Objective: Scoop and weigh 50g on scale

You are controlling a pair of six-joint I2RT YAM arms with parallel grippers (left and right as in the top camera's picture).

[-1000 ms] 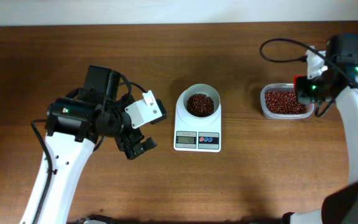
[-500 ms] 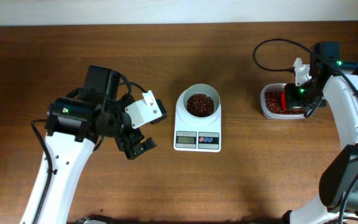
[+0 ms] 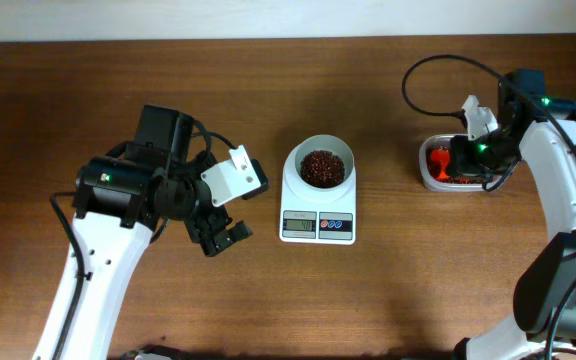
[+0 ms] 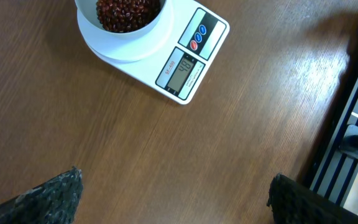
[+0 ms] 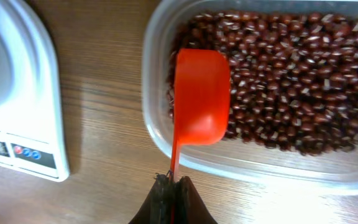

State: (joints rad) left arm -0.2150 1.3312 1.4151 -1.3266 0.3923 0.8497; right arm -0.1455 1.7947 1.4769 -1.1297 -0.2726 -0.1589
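Beans [image 5: 291,74]: likely loose, light, free-rolling; take by scoop [image 5: 201,93] only. Bulk in container [image 5: 153,124] by right edge of surface [image 3: 388,300], some on scale [image 3: 316,226] mid-surface. Right hand [image 5: 171,185] clamped on scoop handle; left hand [image 3: 218,235] spread, empty.

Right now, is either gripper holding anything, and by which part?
Right gripper is shut on the red scoop, pinching the end of its thin handle. Left gripper is open, holding nothing.

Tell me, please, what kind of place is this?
Probably a robot lab workbench, not a kitchen: a left arm and right arm work at a wooden table holding a scale and a bean container.
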